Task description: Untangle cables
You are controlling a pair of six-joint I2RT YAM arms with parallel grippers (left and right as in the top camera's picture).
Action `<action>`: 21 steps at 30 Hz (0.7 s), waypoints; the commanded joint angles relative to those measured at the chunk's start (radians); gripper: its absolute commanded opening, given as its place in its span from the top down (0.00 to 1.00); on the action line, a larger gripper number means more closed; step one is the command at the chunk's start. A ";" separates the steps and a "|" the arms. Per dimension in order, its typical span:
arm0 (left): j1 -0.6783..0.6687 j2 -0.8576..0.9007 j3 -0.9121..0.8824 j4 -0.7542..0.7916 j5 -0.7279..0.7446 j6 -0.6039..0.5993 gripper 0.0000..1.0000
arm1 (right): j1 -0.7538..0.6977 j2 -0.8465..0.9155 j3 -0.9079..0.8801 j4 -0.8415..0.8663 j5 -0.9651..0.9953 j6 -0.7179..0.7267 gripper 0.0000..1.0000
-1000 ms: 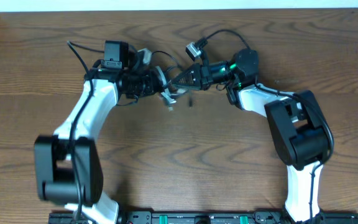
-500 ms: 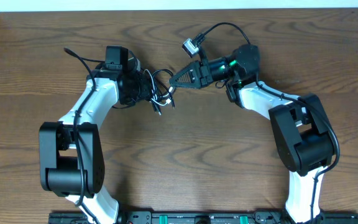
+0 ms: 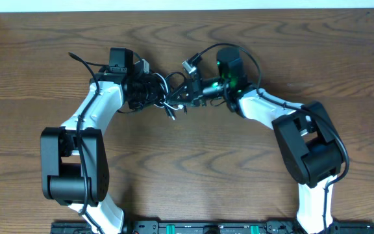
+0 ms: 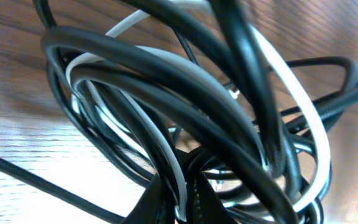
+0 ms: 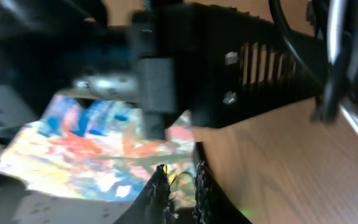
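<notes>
Brown wood-grain table [image 3: 193,175] with a white strip [image 3: 174,5] behind

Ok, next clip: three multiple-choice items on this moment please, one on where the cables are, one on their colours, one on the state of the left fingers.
1. Where on the table are the tangled cables? A) by the arm bases B) far middle C) far left corner
2. Which cord colours show in the left wrist view? A) red and blue B) yellow only C) black and white
3. How are the left fingers? A) shut amid the loops B) wide open, clear of the cables C) out of view
Answers: 1 B, overhead shows the tangle at the far middle; 2 C, a black cord and a white cord loop together; 3 A, the tips meet at the bottom of the wrist view.
</notes>
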 commanded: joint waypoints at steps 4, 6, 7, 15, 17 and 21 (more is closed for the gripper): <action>0.003 -0.002 -0.008 -0.001 0.112 0.003 0.92 | 0.020 -0.007 0.006 -0.029 0.114 -0.158 0.86; 0.003 -0.002 -0.008 -0.001 0.111 0.003 0.92 | 0.010 -0.007 0.006 -0.035 0.114 -0.170 0.84; 0.003 -0.002 -0.008 -0.001 0.111 0.003 0.92 | 0.004 -0.007 0.006 -0.045 0.117 -0.175 0.84; 0.003 -0.002 -0.008 -0.001 0.111 0.003 0.93 | -0.059 -0.007 0.006 -0.212 0.140 -0.254 0.80; 0.003 -0.002 -0.008 -0.001 0.112 0.003 0.92 | -0.067 -0.007 0.006 -0.250 0.140 -0.278 0.79; 0.003 -0.002 -0.008 -0.001 0.114 0.002 0.92 | -0.055 -0.007 0.006 -0.256 0.176 -0.293 0.76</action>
